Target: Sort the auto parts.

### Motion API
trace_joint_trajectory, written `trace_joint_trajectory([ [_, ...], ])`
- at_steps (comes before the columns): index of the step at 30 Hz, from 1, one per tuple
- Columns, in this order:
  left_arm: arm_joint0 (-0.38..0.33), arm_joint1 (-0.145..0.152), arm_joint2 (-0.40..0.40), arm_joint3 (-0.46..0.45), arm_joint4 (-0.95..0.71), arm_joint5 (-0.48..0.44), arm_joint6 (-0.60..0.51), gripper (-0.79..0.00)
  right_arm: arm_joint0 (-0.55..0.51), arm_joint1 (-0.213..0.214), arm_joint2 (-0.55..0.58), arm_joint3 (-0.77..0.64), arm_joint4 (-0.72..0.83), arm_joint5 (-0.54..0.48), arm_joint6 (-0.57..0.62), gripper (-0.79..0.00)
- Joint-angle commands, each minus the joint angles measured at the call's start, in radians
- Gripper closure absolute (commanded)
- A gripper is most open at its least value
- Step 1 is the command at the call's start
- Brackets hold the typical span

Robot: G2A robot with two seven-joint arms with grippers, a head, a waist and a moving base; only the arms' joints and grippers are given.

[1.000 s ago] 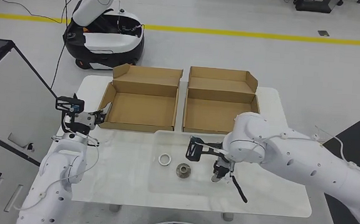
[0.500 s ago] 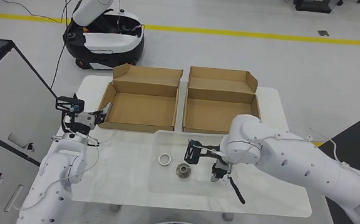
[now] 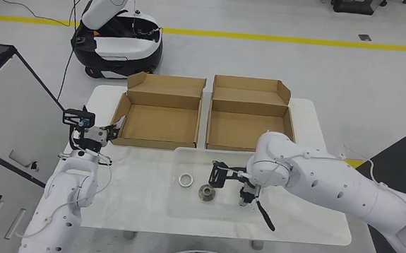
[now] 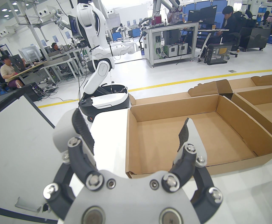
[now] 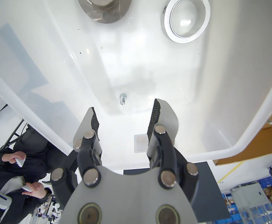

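1. Surface (image 3: 330, 128): two open cardboard boxes are carried. The left box (image 4: 191, 131) sits just ahead of the left claw (image 4: 131, 127), the right box (image 3: 249, 126) beyond it.
2. Left claw: released, nothing held.
3. Clear tray (image 3: 310, 219): the right claw (image 5: 124, 118) is held low inside it, released, nothing gripped.
4. Flanged hub (image 5: 105, 10) and ring (image 5: 184, 21): seen well ahead of the right claw, side by side, apart.
5. Small bolt (image 5: 123, 99): just ahead of the right claw's fingertips, roughly centred, untouched.
6. Step judged: approach on the bolt. Next, the claw is to be advanced around it, kept centred, then closed gently; a slip is likely.
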State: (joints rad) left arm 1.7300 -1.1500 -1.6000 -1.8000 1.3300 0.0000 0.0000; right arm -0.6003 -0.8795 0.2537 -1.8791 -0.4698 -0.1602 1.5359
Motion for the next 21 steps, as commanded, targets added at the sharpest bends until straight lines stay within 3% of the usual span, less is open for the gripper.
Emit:
trace_joint_trajectory([
  [1,0.000,0.000,0.000,0.000,0.000,0.000,0.000,-0.785,0.004,-0.001,-0.009,0.004,0.001,-0.001,0.000,-0.483],
  [21,0.000,0.000,0.000,0.000,0.000,0.000,0.000,-0.785,0.036,-0.016,-0.074,0.045,0.032,-0.007,0.000,-0.419],
])
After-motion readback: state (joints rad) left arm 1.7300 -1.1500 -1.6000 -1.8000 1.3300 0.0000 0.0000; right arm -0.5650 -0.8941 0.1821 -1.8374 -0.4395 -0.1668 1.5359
